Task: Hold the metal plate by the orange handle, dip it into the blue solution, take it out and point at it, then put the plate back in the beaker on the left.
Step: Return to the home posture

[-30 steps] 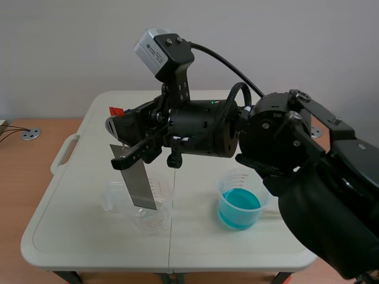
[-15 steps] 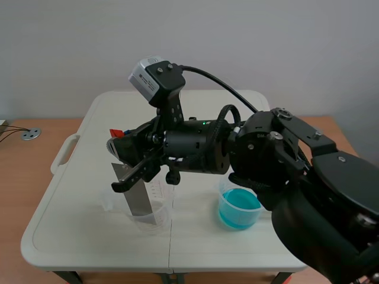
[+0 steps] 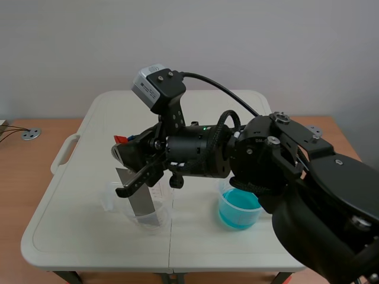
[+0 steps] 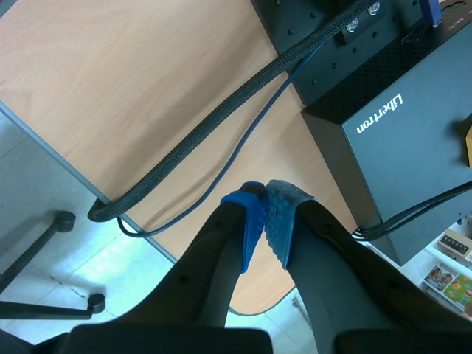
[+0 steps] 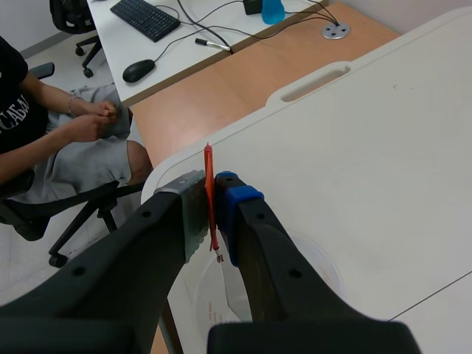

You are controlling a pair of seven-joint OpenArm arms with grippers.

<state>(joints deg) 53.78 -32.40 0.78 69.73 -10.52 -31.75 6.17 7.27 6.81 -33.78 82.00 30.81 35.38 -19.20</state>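
On the left of the white table (image 3: 83,234), the metal plate (image 3: 141,200) stands upright, its lower end inside the clear beaker (image 3: 161,216). The right gripper (image 5: 210,184) clamps the plate's orange handle (image 5: 209,166). Further right sits the beaker of blue solution (image 3: 239,208). The left gripper (image 4: 265,203) is pressed closed and empty.

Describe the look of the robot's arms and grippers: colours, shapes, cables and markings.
The right arm is black with bulky rounded joints, a grey camera box and a black cable. The right gripper has thick black fingers, one blue dotted pad and one grey; the left gripper looks alike, with both pads blue.
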